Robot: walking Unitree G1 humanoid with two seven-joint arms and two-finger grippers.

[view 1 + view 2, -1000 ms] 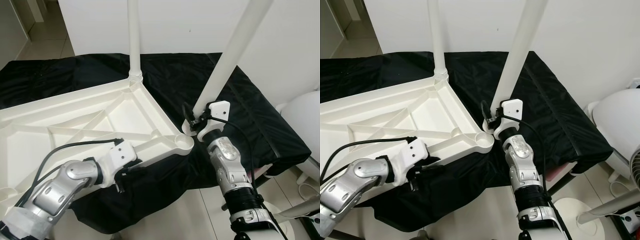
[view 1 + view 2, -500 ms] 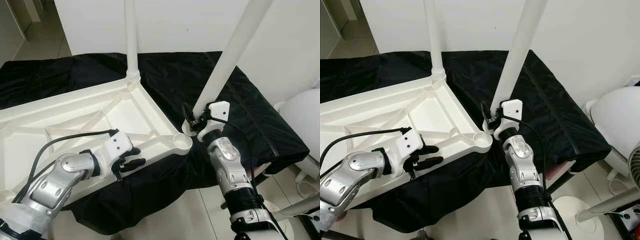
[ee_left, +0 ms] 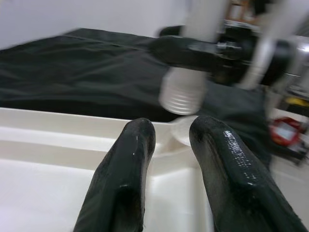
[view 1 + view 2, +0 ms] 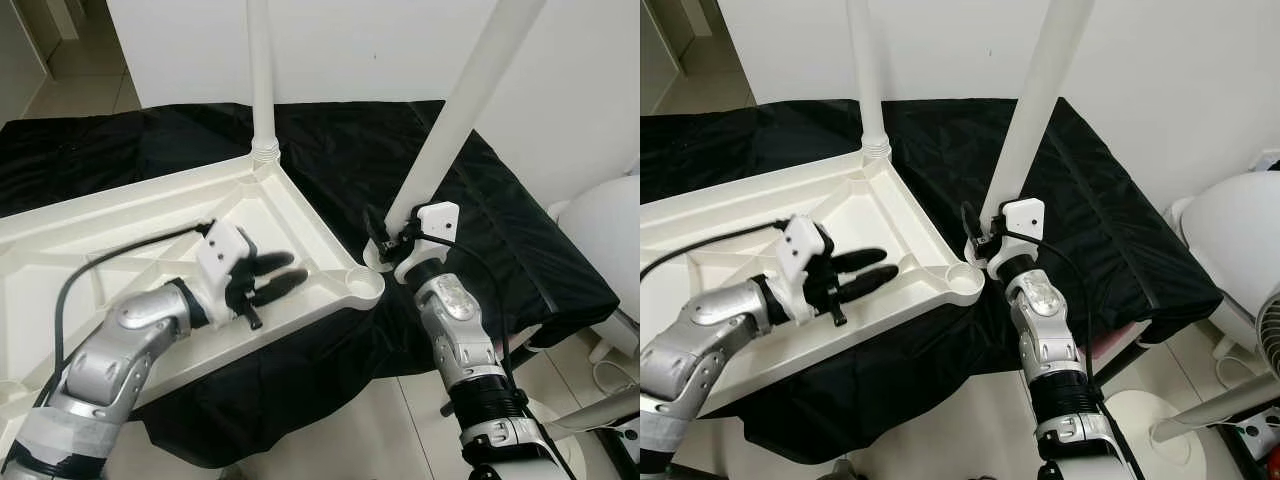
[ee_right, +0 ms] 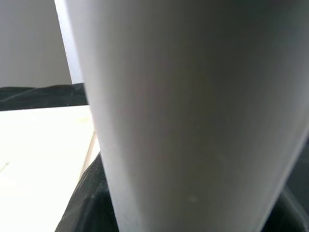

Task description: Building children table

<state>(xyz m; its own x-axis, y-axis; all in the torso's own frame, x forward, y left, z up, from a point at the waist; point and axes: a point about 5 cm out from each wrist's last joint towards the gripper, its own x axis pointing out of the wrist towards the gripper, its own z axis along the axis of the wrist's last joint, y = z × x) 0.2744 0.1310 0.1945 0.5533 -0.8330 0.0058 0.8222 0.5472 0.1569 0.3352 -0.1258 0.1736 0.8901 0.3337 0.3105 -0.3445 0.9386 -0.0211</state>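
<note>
1. Your left gripper hovers over the near right part of the upturned white tabletop, fingers parted with nothing between them, pointing toward the empty corner socket.
2. That tabletop lies underside up on the black cloth, ribs showing. One leg already stands upright in the far corner.
3. Your right gripper is clamped around the low end of the second leg, just to the right of the empty socket. This leg tilts to the right, and in the left wrist view its threaded end hangs just above the socket.
4. For a clean fit, I'd judge you should bring the leg upright first, then centre the thread over the socket before lowering.
5. Consider pressing the left gripper onto the rim beside the socket, so the tabletop does not slide on the cloth.
6. Turn only once the thread seats squarely; a tilted start may cross-thread.
</note>
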